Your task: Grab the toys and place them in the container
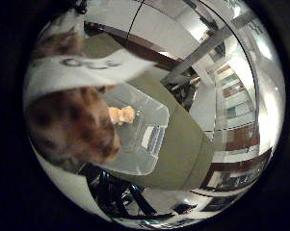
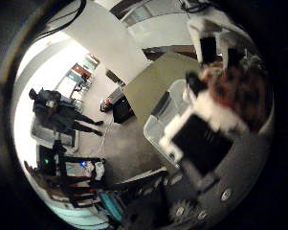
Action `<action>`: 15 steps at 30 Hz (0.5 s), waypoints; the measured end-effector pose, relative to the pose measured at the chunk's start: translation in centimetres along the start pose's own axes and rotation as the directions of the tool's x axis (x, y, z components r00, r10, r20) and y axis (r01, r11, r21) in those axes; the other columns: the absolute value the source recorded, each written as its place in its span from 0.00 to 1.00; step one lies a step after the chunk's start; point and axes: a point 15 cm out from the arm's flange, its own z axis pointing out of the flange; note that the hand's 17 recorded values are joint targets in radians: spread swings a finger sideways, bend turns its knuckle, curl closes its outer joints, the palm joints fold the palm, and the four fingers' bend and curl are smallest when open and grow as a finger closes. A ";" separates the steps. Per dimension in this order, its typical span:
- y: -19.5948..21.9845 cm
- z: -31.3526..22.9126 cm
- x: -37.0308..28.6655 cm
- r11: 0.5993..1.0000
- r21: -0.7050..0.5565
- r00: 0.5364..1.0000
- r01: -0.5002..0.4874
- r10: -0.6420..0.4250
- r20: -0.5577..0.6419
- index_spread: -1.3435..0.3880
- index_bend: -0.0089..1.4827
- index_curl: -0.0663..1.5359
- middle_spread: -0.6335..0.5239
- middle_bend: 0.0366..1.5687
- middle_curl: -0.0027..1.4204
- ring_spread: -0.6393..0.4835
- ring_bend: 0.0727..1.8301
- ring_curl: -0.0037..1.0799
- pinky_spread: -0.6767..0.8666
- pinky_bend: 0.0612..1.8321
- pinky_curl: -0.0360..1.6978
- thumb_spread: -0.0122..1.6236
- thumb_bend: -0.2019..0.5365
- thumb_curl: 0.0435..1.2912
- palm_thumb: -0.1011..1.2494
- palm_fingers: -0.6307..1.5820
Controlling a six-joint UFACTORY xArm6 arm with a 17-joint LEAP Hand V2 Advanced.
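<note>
Brown-and-tan spotted plush toy (image 1: pixel 70 127), w/ a white printed tag (image 1: pixel 82 67), is seen filling much of the little-finger-side view, so it is judged very close to the palm and carried well above the table. Hand (image 2: pixel 201 139) is noted in the thumb-side view w/ white and black fingers (image 2: pixel 208 45) bent round the plush; state is judged as clamped on the toy, though exact contact pts are hidden by fur. Clear plastic container (image 1: pixel 144 166) is recorded on an olive-green table (image 1: pixel 183 139), lying below and just beside the carried toy as viewed. One small pale-orange toy (image 1: pixel 121 114) is already lodged inside the container, near one wall. Step in hand is judged as transport or the approach to release over the bin. Risks are listed: (1) the plush appears offset toward the container's rim rather than centred, so if the fingers are parted now it could be dropped on the rim and tipped out onto the table; (2) soft fur gives poor purchase, and the toy could be lost early if the grip is slackened in transit; (3) the loose tag could be snagged on a finger at release, leaving the toy dangling; (4) the light container could be nudged if the hand is lowered too far.
</note>
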 end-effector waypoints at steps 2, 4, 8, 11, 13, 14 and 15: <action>1.5 0.7 -0.2 1.000 -0.014 1.000 0.012 -0.012 0.000 0.53 0.43 0.41 0.42 0.46 0.34 0.44 0.52 0.41 0.40 0.52 0.37 0.61 0.24 0.44 0.68 0.28; 2.5 1.3 -0.3 0.999 -0.034 1.000 0.016 -0.016 0.004 0.52 0.39 0.38 0.44 0.40 0.30 0.51 0.43 0.35 0.50 0.46 0.34 0.63 0.23 0.42 0.66 0.26; 2.5 1.4 -0.2 0.999 -0.033 1.000 0.027 -0.027 0.002 0.52 0.29 0.31 0.49 0.27 0.25 0.63 0.32 0.26 0.64 0.37 0.27 0.65 0.24 0.38 0.63 0.27; 2.5 1.2 0.1 0.999 -0.030 1.000 0.026 -0.026 -0.001 0.51 0.25 0.29 0.50 0.22 0.23 0.67 0.27 0.23 0.67 0.34 0.24 0.66 0.24 0.37 0.62 0.29; 2.4 0.7 0.7 1.000 -0.026 1.000 0.017 -0.017 -0.007 0.51 0.23 0.28 0.50 0.19 0.23 0.68 0.25 0.22 0.68 0.32 0.22 0.66 0.24 0.36 0.62 0.31; 2.2 0.4 1.1 1.000 -0.020 1.000 0.014 -0.014 -0.012 0.51 0.22 0.28 0.50 0.18 0.23 0.68 0.24 0.22 0.68 0.31 0.21 0.66 0.24 0.36 0.62 0.31; 2.0 -0.2 1.8 1.000 -0.010 1.000 0.009 -0.009 -0.021 0.51 0.21 0.27 0.50 0.17 0.23 0.68 0.23 0.21 0.69 0.31 0.20 0.66 0.24 0.35 0.62 0.32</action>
